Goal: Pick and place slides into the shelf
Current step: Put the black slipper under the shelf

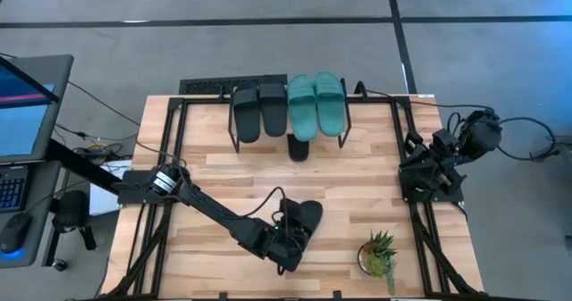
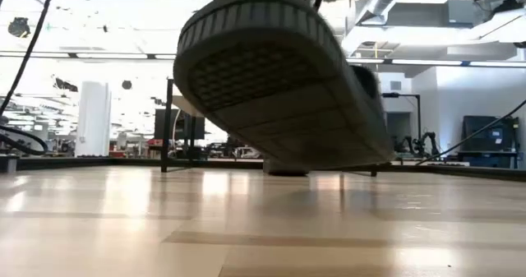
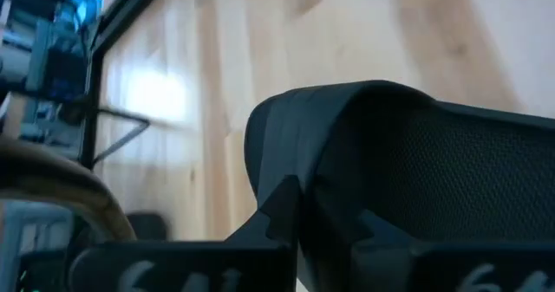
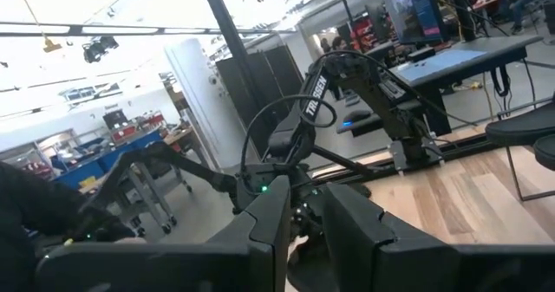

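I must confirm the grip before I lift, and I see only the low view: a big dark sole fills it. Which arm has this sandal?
Observer: The left gripper; it is shut on the black sandal near the front middle of the table.
Operator: How many sandals are on the shelf?
Observer: Four lie on top of the shelf: two black sandals and two green sandals.
Operator: Is another sandal loose?
Observer: One dark sandal sits just in front of the shelf.
Operator: Where is the right arm?
Observer: The right gripper waits at the table's right edge, away from the sandals.
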{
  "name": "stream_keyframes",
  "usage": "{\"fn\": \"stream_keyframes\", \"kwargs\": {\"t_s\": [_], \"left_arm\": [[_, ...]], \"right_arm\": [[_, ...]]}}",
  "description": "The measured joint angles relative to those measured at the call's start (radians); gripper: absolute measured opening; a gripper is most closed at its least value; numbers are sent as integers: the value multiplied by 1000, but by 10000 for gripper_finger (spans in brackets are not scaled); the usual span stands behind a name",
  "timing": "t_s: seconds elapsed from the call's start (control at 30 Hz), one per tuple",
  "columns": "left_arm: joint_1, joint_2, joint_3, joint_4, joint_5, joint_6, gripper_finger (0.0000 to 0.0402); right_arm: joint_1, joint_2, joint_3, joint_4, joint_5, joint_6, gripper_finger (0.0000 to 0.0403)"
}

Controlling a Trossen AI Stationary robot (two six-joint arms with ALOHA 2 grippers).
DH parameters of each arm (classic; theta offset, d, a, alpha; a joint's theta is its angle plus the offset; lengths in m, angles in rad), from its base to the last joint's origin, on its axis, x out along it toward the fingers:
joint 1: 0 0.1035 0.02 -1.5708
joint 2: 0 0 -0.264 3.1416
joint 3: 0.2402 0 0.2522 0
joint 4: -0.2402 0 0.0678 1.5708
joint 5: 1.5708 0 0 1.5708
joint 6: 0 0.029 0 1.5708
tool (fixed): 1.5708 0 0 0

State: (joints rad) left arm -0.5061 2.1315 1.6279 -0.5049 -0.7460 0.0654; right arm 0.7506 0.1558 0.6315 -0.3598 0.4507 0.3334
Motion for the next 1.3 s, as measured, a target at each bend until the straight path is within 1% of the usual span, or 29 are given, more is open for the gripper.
{"fn": "stream_keyframes", "kwargs": {"t_s": [0.17, 0.23, 0.37, 0.63, 0.8, 1.07, 1.17, 1.3], "left_arm": [[13, 0, 38, -114, -46, -74, 2], [19, 0, 48, -185, -73, -110, 2], [33, -1, 60, -303, -107, -213, 2], [61, -1, 59, -579, -124, -488, 1], [81, -2, 55, -685, -142, -570, 1], [153, -2, -8, -699, -159, -574, 1], [189, -3, -35, -658, -155, -547, 0], [232, -3, -57, -571, -116, -467, 0]], "right_arm": [[0, 0, 0, 0, 0, -1, 61], [0, 0, 0, 0, 0, -7, 61], [0, 0, 0, 0, -1, -18, 61], [0, 0, 0, 0, -3, -27, 61], [0, 0, 0, 1, -3, -28, 61], [0, 0, 1, 6, 17, -22, 61], [0, 0, 1, 8, 24, -21, 61], [0, 0, 1, 8, 47, -20, 61]]}}
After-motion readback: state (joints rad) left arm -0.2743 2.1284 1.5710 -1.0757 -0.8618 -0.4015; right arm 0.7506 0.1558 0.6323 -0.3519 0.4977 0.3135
